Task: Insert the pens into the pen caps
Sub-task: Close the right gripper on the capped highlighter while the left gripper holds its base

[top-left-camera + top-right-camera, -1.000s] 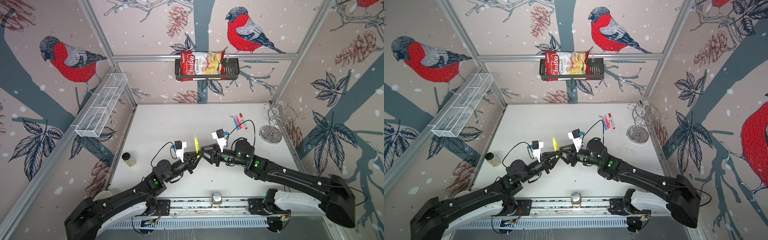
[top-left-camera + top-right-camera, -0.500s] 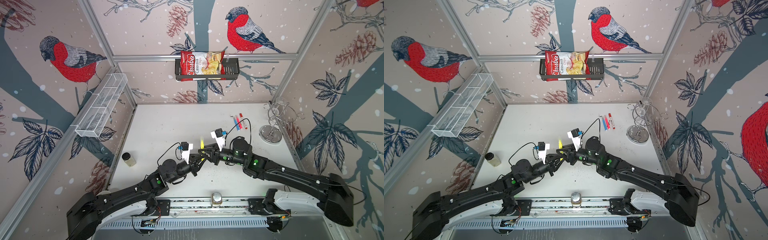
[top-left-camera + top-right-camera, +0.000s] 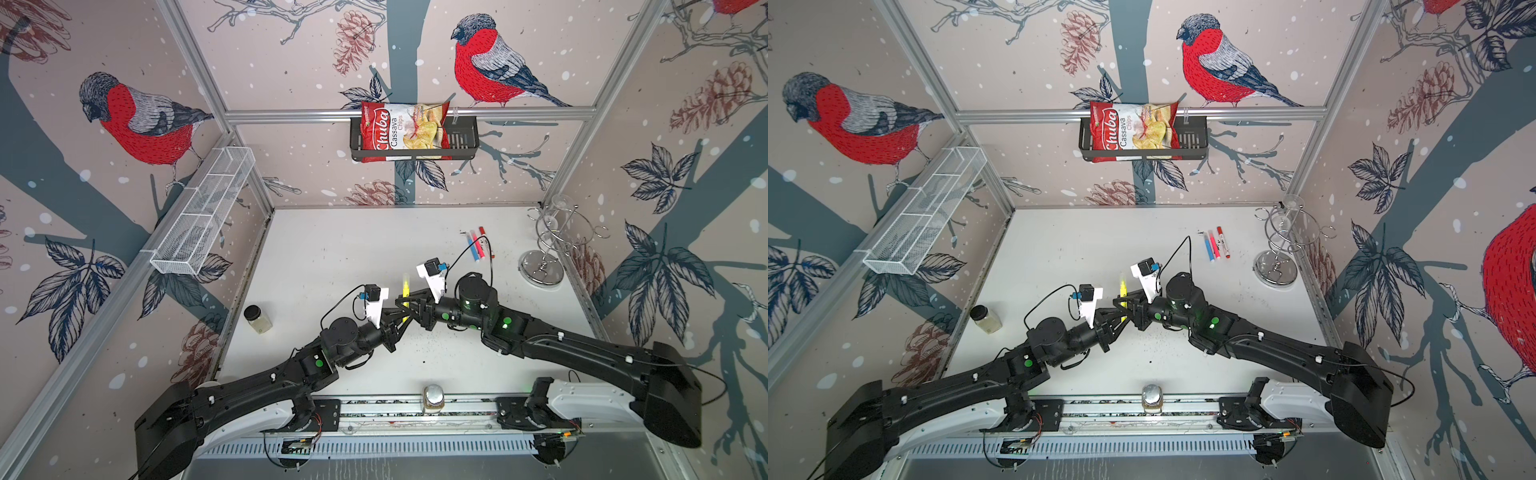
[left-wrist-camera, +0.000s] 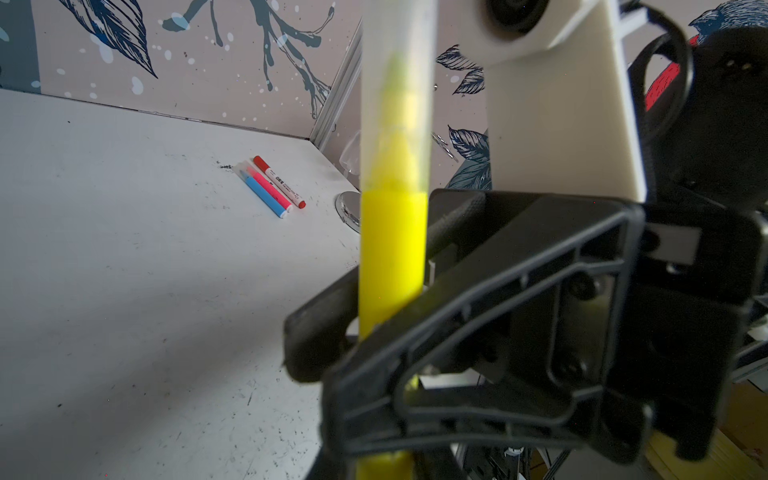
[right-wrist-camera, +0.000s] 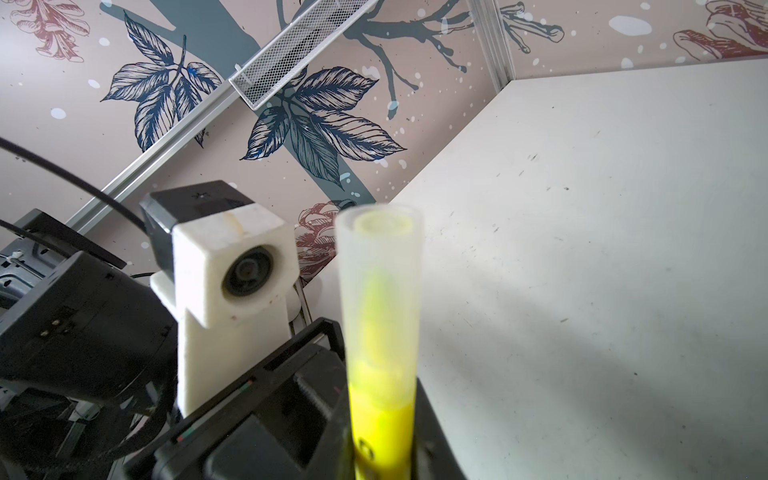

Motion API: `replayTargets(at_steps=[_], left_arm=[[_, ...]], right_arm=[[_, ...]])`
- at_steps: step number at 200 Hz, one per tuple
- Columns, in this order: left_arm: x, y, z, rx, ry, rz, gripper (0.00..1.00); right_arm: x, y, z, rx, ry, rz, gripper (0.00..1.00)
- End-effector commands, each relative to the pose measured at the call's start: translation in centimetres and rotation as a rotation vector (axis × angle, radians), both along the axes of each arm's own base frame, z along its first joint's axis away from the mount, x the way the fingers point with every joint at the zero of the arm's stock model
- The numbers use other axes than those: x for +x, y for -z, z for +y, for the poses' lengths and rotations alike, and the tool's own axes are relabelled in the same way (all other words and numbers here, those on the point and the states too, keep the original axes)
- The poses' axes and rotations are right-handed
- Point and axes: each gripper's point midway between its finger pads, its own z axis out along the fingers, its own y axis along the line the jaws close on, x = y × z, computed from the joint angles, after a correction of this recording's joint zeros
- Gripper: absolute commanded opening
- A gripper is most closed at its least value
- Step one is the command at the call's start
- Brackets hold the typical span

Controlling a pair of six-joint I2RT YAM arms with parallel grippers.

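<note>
In both top views we see the left gripper (image 3: 402, 320) and right gripper (image 3: 409, 300) both clamped on the yellow pen (image 3: 406, 286) above the table (image 3: 332, 257); 3 other pens (image 3: 477, 246) lie at 1 o'clock; left wrist view: a translucent cap (image 4: 395, 104) covers its tip; right wrist view agrees.

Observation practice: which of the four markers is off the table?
The yellow marker, held up in mid-air; the other three markers lie together on the table.

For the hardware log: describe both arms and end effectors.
The left arm and right arm are black with white base links and green dots. White brackets carry wrist cameras with looping black cables. The left end effector and right end effector are black open trusses.
</note>
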Motion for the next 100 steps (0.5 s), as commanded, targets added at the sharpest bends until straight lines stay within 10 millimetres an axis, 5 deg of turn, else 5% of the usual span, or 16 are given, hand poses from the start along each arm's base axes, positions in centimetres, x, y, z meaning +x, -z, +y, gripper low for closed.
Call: replayTargets(at_steps=[1, 88, 100], left_arm=[[0.16, -1.04, -0.05, -0.014, -0.007, -0.040, 0.00], [0.46, -0.86, 0.41, -0.007, -0.035, -0.031, 0.00], [0.46, -0.81, 0.45, -0.007, -0.037, -0.027, 0.07]], right_arm=[[-0.23, -0.39, 0.21, 0.007, -0.010, 0.006, 0.18], [-0.12, -0.46, 0.03, 0.000, -0.001, 0.000, 0.01], [-0.09, -0.37, -0.02, -0.004, 0.002, -0.001, 0.01]])
